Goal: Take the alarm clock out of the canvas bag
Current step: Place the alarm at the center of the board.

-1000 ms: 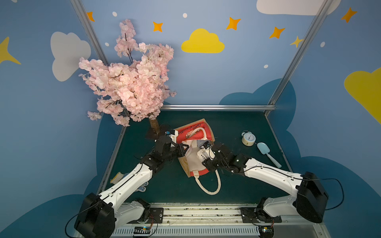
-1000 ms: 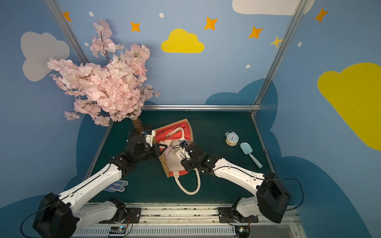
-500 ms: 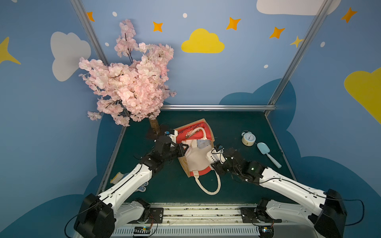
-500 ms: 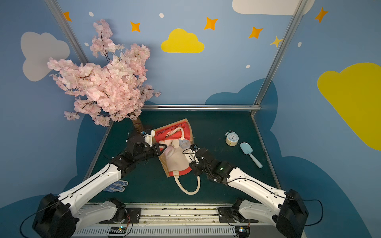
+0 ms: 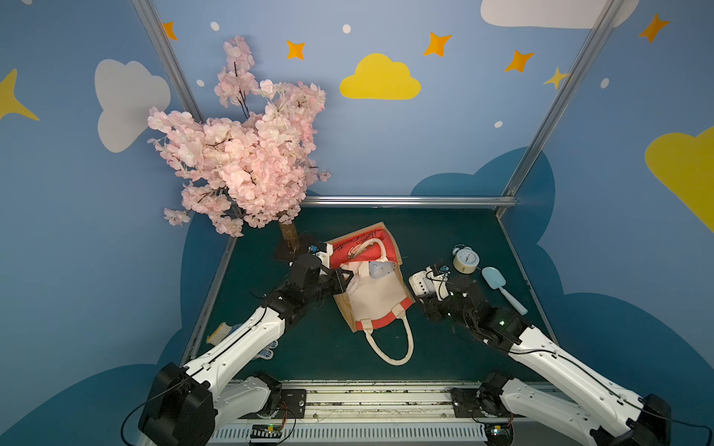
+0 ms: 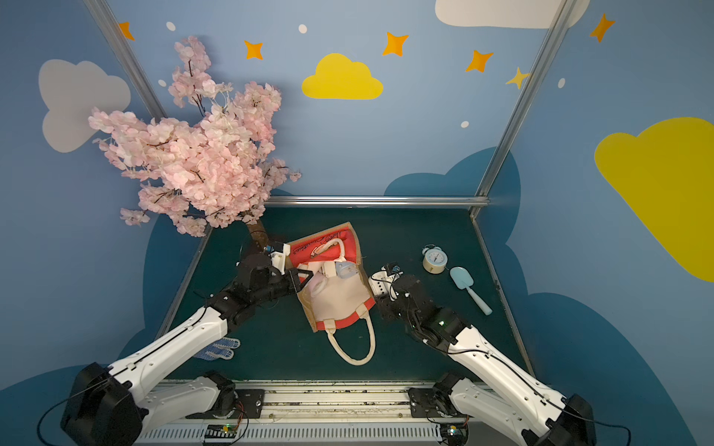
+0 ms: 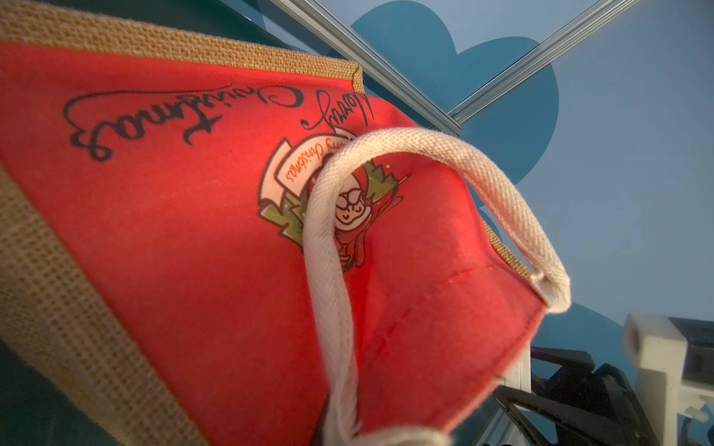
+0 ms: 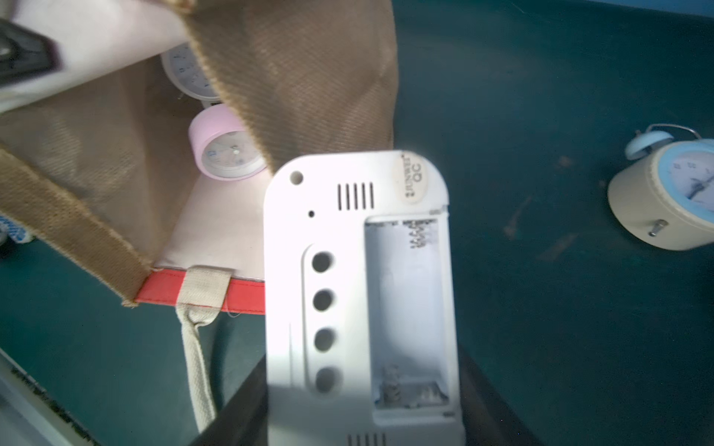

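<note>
The canvas bag (image 5: 380, 299) (image 6: 340, 299) lies on its side on the green table, red panel up and cream lining showing. My left gripper (image 5: 347, 276) (image 6: 305, 276) is shut on the bag's upper rim by a cream handle (image 7: 332, 270), holding the mouth open; the fabric hides its jaws in the left wrist view. My right gripper (image 5: 429, 289) (image 6: 383, 286) (image 8: 361, 386) is shut on a white rectangular alarm clock (image 5: 420, 284) (image 6: 377, 285) (image 8: 359, 270), just outside the bag's right side. A pink round clock (image 8: 226, 148) and a white one (image 8: 185, 73) lie inside the bag.
A cream and blue twin-bell clock (image 5: 466, 260) (image 8: 668, 193) and a light blue scoop (image 5: 498, 284) lie right of my right gripper. The blossom tree (image 5: 247, 154) stands at the back left. A dotted glove (image 6: 218, 347) lies by the left arm. The bag's lower handle (image 5: 390, 343) loops toward the front.
My right gripper has drawn back out of the bag's mouth and moved right with the white alarm clock. The left gripper has stayed on the bag's rim.
</note>
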Robot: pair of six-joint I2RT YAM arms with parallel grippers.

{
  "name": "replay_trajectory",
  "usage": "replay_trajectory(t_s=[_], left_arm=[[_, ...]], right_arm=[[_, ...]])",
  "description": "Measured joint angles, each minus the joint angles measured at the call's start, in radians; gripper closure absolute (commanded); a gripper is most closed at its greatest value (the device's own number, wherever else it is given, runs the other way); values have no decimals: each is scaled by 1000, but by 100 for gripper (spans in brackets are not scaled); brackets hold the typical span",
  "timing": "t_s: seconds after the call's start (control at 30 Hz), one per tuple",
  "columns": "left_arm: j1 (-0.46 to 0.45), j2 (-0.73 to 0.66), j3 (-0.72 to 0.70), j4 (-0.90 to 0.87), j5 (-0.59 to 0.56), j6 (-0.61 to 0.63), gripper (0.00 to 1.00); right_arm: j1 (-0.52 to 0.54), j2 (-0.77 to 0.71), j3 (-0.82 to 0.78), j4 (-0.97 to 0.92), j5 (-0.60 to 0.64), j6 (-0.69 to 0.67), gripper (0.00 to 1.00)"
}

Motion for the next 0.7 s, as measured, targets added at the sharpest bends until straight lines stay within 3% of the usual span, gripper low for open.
replay_trajectory(t_s=[0.7], left_arm=[[0,-6,0,-9,-1,0,88]], right_arm=[[-243,196,45,-36,-7,16,63]])
